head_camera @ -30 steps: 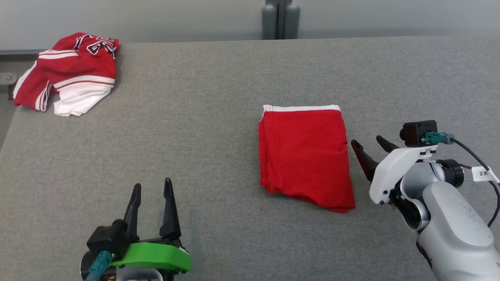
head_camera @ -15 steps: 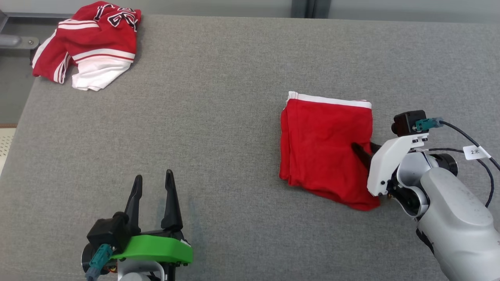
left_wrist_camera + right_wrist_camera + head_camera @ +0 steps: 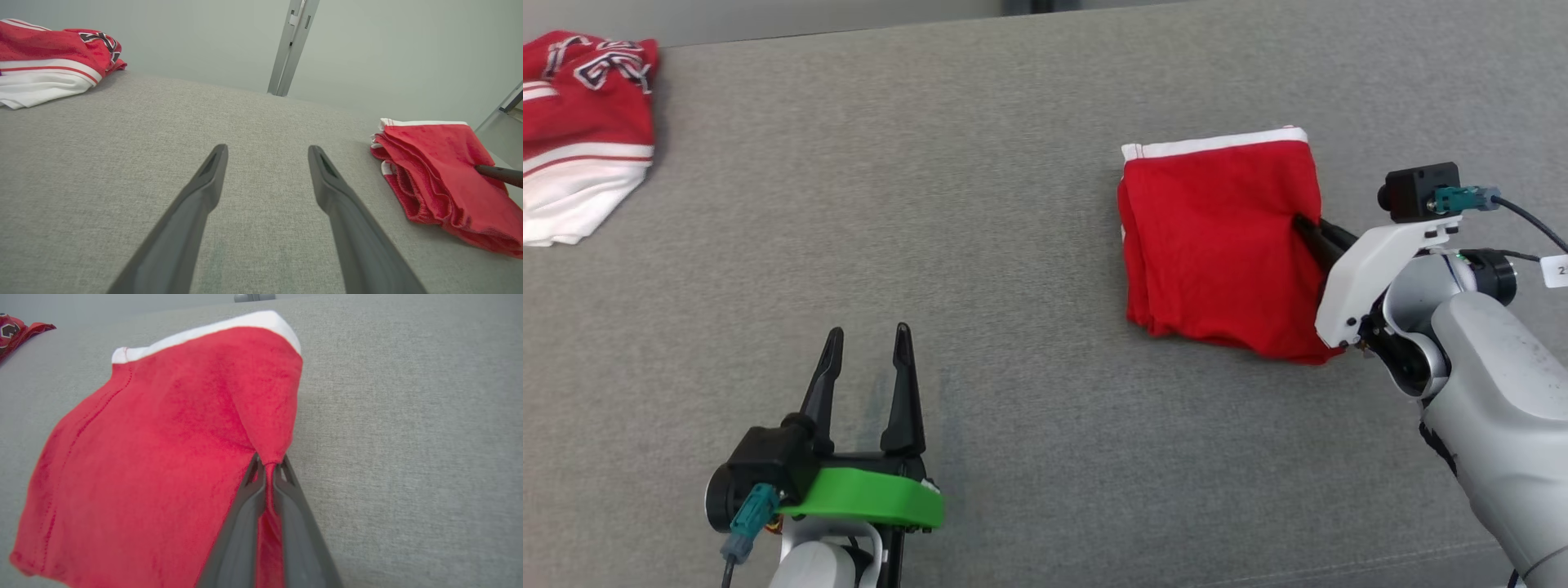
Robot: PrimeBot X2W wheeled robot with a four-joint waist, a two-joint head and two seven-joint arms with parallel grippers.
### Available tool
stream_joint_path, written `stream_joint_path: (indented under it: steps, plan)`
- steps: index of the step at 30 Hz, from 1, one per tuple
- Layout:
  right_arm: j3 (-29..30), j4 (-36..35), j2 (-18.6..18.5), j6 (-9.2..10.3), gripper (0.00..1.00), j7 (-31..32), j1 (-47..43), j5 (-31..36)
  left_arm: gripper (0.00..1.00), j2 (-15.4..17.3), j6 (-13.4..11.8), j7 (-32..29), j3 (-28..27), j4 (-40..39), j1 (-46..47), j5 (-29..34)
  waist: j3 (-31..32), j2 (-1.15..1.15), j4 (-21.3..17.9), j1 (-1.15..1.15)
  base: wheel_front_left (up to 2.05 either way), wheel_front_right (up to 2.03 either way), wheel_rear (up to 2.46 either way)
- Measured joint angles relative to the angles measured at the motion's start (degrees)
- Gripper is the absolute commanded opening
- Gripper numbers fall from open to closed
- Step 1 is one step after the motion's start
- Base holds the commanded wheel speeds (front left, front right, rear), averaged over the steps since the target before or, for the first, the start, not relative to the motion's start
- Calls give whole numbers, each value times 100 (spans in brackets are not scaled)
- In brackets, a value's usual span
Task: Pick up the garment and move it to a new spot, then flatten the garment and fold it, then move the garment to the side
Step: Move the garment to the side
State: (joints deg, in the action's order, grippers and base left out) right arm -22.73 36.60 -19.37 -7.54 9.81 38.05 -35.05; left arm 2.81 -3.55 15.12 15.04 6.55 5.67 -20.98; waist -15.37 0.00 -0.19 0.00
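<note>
Over on the right side of the grey table [image 3: 980, 204], the folded red garment [image 3: 1217, 245] lies flat with its white band along the far edge. The right gripper [image 3: 1303, 222] has its two dark fingers pinched tight on the cloth at the right edge. From the wrist camera you can see the fabric pucker into a little tent at the tips. The left gripper [image 3: 868, 333] hangs spread wide over bare table, holding nothing. This looks like the carry to the side. Whether that pinch has every layer or just the top ones, I can't tell, so I'd say a low, slow slide beats a high lift, or the fold may spill open. It should also steer well clear of the crumpled red-and-white jersey [image 3: 580, 139] at far left.
</note>
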Motion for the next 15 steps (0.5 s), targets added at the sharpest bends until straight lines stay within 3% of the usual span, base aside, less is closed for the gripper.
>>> stream_joint_path:
  steps: [8,15]
  plan:
    - [231,165,-75,0,0,-339,104,-8,100,53,185,-1,70,64,304,277,-249,0,-1004,0,0,0,0]
    - [321,364,-5,0,0,-567,219,-18,100,168,203,-45,140,57,465,357,-521,0,-1741,0,0,0,0]
